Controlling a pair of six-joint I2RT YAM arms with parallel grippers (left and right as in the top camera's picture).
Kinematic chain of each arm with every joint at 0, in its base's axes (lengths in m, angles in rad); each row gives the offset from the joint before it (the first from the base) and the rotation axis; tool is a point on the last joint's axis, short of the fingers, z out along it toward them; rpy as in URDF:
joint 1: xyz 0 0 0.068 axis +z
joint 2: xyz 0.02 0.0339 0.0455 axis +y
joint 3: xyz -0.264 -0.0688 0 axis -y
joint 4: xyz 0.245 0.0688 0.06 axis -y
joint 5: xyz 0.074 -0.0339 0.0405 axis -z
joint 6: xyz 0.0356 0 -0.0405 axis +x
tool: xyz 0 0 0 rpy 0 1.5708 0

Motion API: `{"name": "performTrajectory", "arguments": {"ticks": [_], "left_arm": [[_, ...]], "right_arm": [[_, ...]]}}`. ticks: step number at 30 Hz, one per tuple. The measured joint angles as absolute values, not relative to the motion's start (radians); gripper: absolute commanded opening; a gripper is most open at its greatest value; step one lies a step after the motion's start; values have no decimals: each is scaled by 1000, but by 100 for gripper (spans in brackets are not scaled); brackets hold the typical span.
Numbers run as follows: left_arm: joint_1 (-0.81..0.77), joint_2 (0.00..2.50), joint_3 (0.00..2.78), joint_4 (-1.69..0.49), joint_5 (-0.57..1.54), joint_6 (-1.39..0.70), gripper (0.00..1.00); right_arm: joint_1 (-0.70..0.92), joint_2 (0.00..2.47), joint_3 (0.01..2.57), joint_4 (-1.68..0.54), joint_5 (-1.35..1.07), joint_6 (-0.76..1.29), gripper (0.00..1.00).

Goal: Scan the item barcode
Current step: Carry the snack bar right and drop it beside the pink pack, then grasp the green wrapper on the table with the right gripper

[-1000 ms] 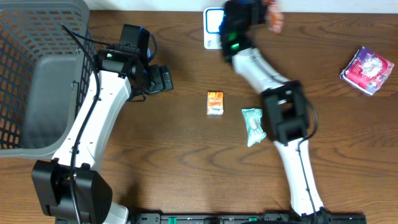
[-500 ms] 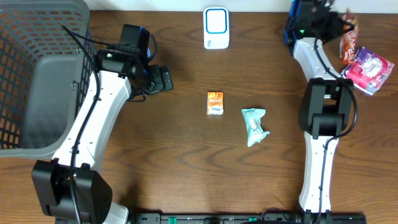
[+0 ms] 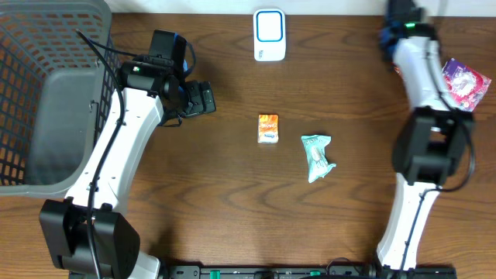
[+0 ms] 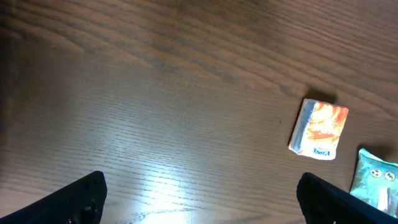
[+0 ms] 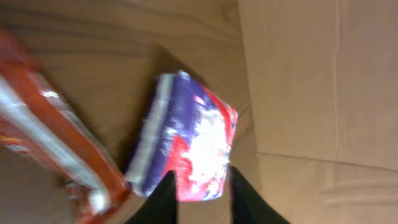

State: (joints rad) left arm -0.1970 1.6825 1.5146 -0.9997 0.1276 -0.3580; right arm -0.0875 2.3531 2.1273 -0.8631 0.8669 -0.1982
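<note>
Your right fingers (image 5: 163, 202) are hovering slightly apart, empty, over the purple packet (image 5: 186, 143). Your left fingers (image 4: 84, 193) are gaping wide. You're likely between items, needing the orange box (image 3: 268, 128), lying mid tabletop (image 3: 232, 194), carried to the scanner (image 3: 270, 35).

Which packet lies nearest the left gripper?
The small orange packet, mid-table. The teal packet lies just beyond it, and the purple packet sits far off to the right.

The overhead view looks straight down on the table (image 3: 232, 209); the left wrist view, nearer, shares its orange packet (image 3: 268, 128).
</note>
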Motion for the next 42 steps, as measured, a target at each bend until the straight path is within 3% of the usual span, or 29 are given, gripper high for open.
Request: {"name": "performTrajectory", "arguments": {"ticks": [4,8,9,10,18,22,25,29,36,42], "left_arm": [[-197,1682,1515,-1000,128,-358,98],[-197,1682,1515,-1000,128,-358,98],[-197,1682,1515,-999,128,-358,98],[-197,1682,1515,-1000,128,-358,98],[-197,1682,1515,-999,128,-358,98],[-197,1682,1515,-1000,128,-358,98],[-197,1682,1515,-1000,128,-358,98],[-197,1682,1515,-1000,128,-358,98],[-197,1682,1515,-999,128,-358,98],[-197,1682,1515,-999,128,-358,98]], "right_arm": [[-167,2334,2131,-948,750,-139,52],[-183,2328,2130,-973,567,-84,76],[-180,2321,2130,-982,506,-76,91],[-177,2310,2130,-994,434,-67,93],[-135,2120,2131,-1255,-194,-55,93],[-110,2080,2134,-1469,-367,-54,93],[-79,2086,2112,-1592,-407,-70,98],[-13,2088,2024,-1617,-413,-104,96],[126,2089,1814,-1581,-383,-131,69],[241,2096,1742,-1576,-240,-43,65]]}}
